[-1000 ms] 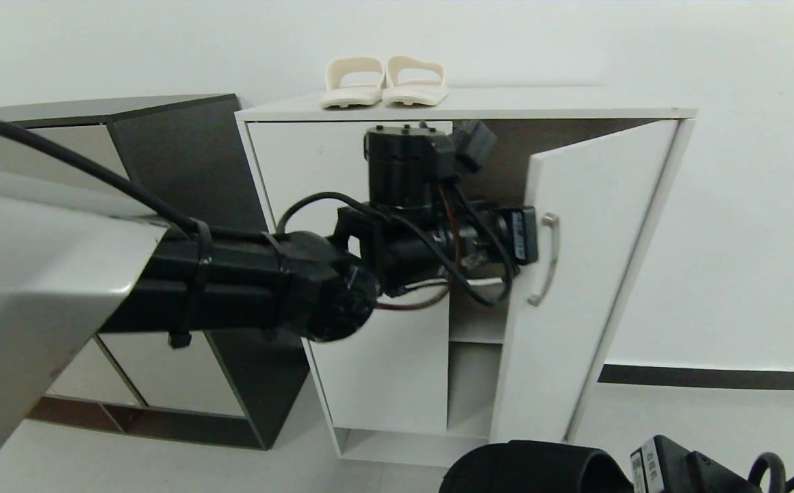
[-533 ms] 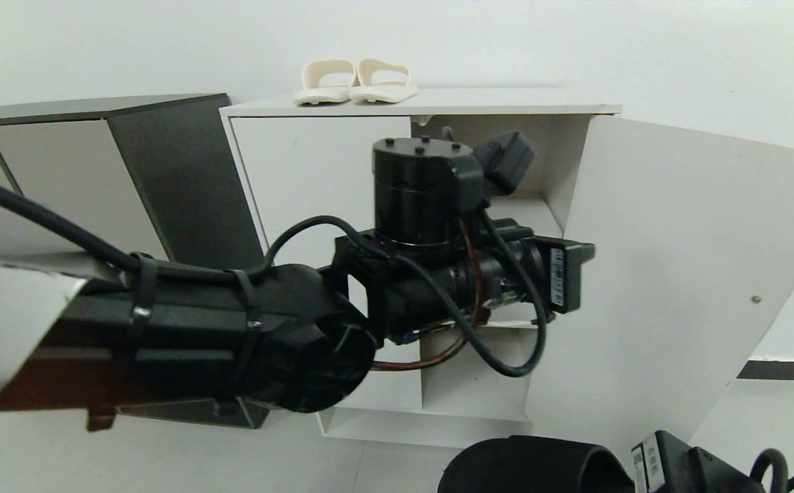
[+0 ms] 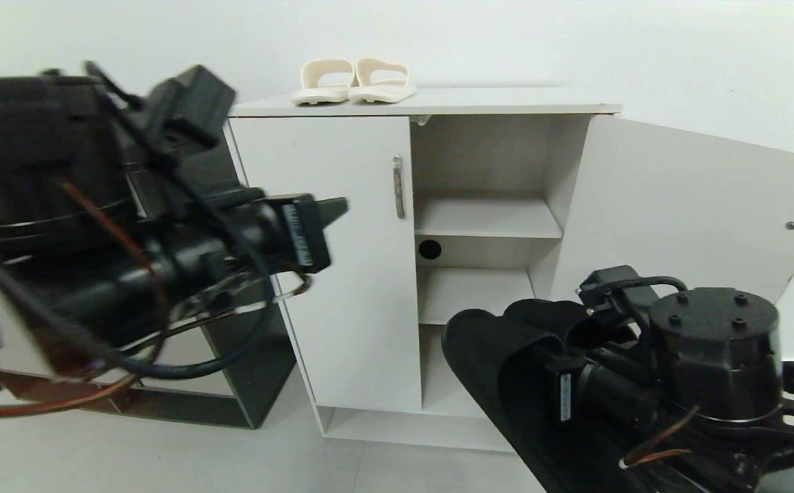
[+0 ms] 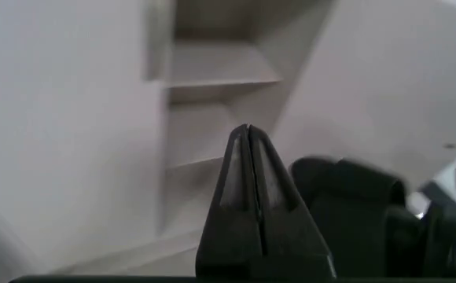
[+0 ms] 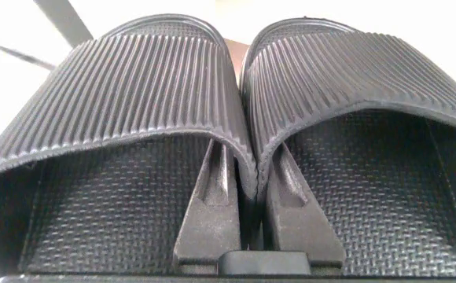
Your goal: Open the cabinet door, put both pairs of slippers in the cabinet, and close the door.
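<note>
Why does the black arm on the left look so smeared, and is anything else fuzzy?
Head view: the left arm is streaked, probably motion blur, while the cabinet and cream slippers are crisp. Left wrist view: the left gripper fairly sharp, the shelves hazy. Right wrist view: the black slippers show sharp ribs, and the background is washed out.

No text, number or sign can be read. A narrow white sticker (image 3: 299, 236) stands on the end block of the left arm (image 3: 164, 260), in front of the closed left door of the cabinet (image 3: 506, 106); its print is too small to make out. A similar white strip (image 3: 561, 397) sits on the right arm (image 3: 643, 397), before the cabinet's open compartments, and is just as illegible.
</note>
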Controlling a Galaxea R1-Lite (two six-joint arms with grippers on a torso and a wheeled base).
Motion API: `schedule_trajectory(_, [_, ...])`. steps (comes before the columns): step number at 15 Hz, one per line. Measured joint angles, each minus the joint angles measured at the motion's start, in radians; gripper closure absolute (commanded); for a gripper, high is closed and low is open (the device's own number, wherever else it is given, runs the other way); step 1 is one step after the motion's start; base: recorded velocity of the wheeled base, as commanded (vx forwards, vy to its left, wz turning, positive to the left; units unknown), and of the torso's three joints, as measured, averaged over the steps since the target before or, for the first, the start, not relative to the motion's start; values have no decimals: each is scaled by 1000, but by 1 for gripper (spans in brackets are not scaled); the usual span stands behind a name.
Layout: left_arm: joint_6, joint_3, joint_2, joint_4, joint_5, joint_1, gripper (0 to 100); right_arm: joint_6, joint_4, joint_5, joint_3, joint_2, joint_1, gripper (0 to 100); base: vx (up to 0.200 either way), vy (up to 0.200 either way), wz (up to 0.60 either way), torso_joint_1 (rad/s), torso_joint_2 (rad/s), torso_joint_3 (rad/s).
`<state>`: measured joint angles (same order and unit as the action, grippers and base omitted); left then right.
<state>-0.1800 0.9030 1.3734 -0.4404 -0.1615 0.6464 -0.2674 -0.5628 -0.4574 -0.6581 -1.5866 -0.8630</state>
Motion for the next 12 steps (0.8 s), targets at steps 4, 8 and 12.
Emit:
schedule_trajectory(4, [24, -149, -434, 316, -98, -237, 100, -1, -40, -50, -39, -106, 63, 100, 0, 0, 0, 0, 0, 0])
schedule_trajectory(8, [87, -328, -824, 495, -173, -544, 100, 5, -45, -94, -52, -149, 107, 100, 0, 0, 0, 0, 0, 0])
schedule_trajectory(12, [153, -568, -1102, 550, -120, -766, 100, 8, -45, -104, -53, -157, 114, 100, 0, 0, 0, 0, 0, 0])
